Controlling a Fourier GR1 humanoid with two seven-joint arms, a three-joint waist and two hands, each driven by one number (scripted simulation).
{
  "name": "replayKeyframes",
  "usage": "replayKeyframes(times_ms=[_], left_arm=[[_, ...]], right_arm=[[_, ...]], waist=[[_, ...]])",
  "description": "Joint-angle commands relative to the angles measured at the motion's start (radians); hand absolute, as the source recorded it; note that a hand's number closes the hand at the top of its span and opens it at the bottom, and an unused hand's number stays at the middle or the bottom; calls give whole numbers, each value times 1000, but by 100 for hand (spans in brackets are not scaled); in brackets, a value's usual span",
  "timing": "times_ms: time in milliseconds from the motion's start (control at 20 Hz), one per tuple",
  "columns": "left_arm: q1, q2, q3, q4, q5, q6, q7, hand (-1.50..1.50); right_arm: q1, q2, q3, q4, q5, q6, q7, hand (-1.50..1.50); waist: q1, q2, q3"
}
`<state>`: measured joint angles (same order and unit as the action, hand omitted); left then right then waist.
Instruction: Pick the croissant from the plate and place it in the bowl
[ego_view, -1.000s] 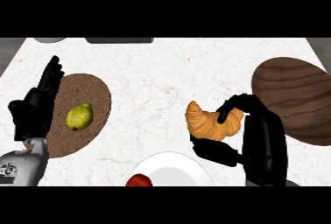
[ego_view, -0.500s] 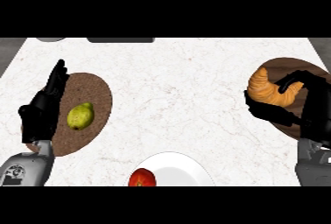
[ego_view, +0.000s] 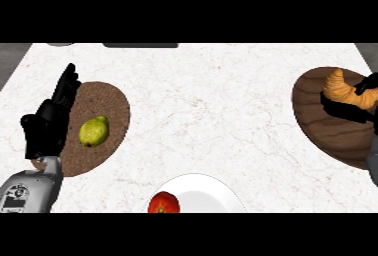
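Note:
A golden croissant (ego_view: 345, 90) hangs over the dark wooden bowl (ego_view: 325, 130) at the right edge of the head view. My right hand (ego_view: 353, 111) is shut on it, fingers curled round its lower side, and the hand is partly cut off by the frame's right edge. The white plate (ego_view: 210, 192) sits at the bottom centre with a red tomato (ego_view: 164, 203) on it. My left hand (ego_view: 50, 121) rests open at the left, fingers up, beside a brown round mat.
A yellow-green pear (ego_view: 94, 131) lies on the brown cork mat (ego_view: 103, 107) at the left. The white marble counter (ego_view: 214, 105) stretches between mat and bowl. Dark objects sit along the far edge (ego_view: 140, 45).
My right hand has carried the croissant from near the plate rightward and away, over the wooden bowl. The left hand has barely shifted.

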<state>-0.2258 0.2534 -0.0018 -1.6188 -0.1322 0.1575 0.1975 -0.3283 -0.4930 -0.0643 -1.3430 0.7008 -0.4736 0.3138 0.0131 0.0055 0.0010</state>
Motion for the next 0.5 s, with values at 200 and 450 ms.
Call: replayKeyframes(times_ms=[200,450], left_arm=[[-1,-39,-11,47,-30,20,-58,0],[10,-34,-8,60,-17,-5,-82,0]], right_arm=[[-226,-21,-157,525,-127,-58,-283,150],[-282,14,-213,740,-215,1,-435,-150]], waist=[[15,5,1],[28,11,3]])
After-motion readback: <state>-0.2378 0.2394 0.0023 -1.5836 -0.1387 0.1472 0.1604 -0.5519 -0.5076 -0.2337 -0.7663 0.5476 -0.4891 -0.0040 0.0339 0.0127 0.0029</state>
